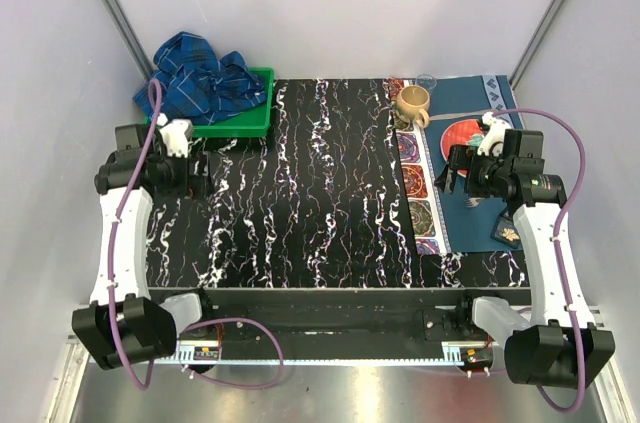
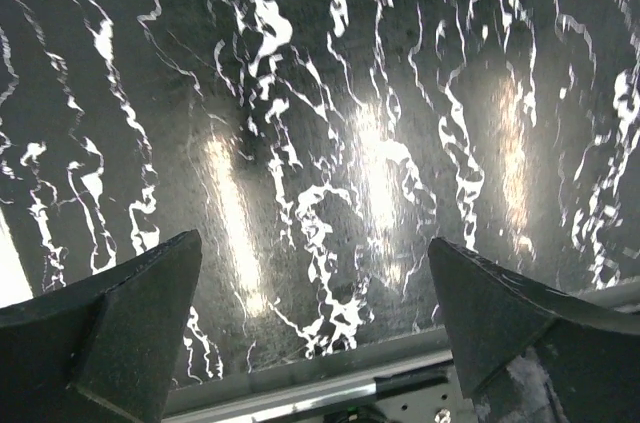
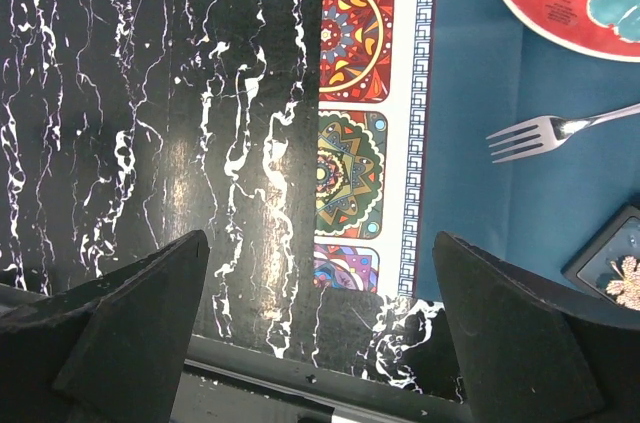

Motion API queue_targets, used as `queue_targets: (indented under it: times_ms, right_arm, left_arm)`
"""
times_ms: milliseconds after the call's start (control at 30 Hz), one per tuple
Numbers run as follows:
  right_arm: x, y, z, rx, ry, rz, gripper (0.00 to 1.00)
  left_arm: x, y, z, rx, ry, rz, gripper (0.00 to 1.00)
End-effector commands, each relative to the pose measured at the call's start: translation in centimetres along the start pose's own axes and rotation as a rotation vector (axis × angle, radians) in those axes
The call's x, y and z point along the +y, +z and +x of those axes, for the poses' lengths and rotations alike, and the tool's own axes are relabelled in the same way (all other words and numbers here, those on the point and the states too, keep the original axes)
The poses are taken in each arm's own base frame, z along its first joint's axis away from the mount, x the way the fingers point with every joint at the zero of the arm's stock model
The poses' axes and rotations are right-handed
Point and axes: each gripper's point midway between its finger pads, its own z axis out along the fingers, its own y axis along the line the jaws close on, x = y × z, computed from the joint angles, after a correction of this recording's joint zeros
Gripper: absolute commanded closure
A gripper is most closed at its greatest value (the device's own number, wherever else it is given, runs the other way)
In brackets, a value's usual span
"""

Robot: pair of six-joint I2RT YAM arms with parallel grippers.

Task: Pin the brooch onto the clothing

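Note:
The clothing, a blue plaid shirt point(image 1: 205, 83), lies crumpled in a green tray point(image 1: 255, 125) at the back left. The brooch point(image 1: 507, 234), a tiny pale flower, rests in a small dark box on the blue mat at the right; it also shows at the edge of the right wrist view point(image 3: 625, 279). My left gripper point(image 1: 203, 175) is open and empty over the black marbled table point(image 2: 315, 243), just in front of the tray. My right gripper point(image 1: 443, 173) is open and empty above the mat's patterned edge point(image 3: 322, 238), left of the brooch.
A blue placemat point(image 1: 470, 213) with mandala squares point(image 3: 350, 33) covers the table's right side. On it stand a tan mug point(image 1: 412, 103), a red plate point(image 1: 465, 135) and a fork point(image 3: 550, 130). The black marbled tabletop point(image 1: 310, 193) spans the middle.

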Motion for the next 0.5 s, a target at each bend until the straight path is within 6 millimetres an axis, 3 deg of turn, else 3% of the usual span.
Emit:
queue_targets:
  times_ms: [0, 67, 133, 167, 200, 233, 267, 300, 333, 367, 400, 467]
  right_arm:
    - [-0.4, -0.6, -2.2, -0.104, -0.055, 0.029, 0.0]
    - [-0.2, -0.6, -2.4, -0.121, -0.069, 0.018, 0.0]
    - [0.7, -0.7, -2.6, -0.121, -0.088, -0.033, 0.0]
    - [0.8, -0.5, -2.6, -0.114, -0.103, -0.046, 0.0]
    - [1.2, -0.5, -2.6, -0.104, -0.116, -0.074, 0.0]
    - [1.2, -0.5, -2.8, -0.106, -0.13, -0.08, 0.0]
    - [1.2, -0.2, -2.8, -0.099, -0.136, -0.08, 0.0]
    - [0.8, 0.0, -3.0, -0.1, -0.134, -0.066, 0.0]
    - [0.7, 0.0, -3.4, -0.104, -0.116, -0.054, 0.0]
    - [0.5, 0.3, -3.5, -0.093, -0.099, -0.043, 0.0]
    - [0.4, 0.4, -3.6, -0.09, -0.094, -0.039, 0.0]
    - [0.4, 0.8, -3.4, -0.077, -0.11, -0.054, 0.0]
  left_arm:
    - [2.0, -1.3, -7.0, -0.187, -0.093, -0.096, 0.01]
    - [2.4, -2.4, -10.7, -0.273, -0.061, -0.105, 0.01]
    - [3.5, -1.9, -14.0, -0.325, -0.036, -0.11, 0.01]
    - [3.8, -3.3, -17.0, -0.394, -0.003, -0.125, 0.01]
    - [4.7, -1.6, -18.4, -0.38, 0.012, -0.114, 0.01]
    - [5.2, -1.3, -19.7, -0.387, 0.042, -0.118, 0.01]
    - [5.5, -2.8, -22.8, -0.452, 0.064, -0.13, 0.01]
    - [6.6, -0.3, -23.6, -0.418, 0.064, -0.117, 0.01]
    - [7.1, 0.1, -24.7, -0.427, 0.097, -0.119, 0.01]
    - [7.1, -0.9, -27.2, -0.481, 0.13, -0.119, 0.01]
    - [8.1, 1.4, -27.9, -0.467, 0.139, -0.105, 0.01]
    - [8.7, 2.3, -30.0, -0.513, 0.167, -0.107, 0.01]
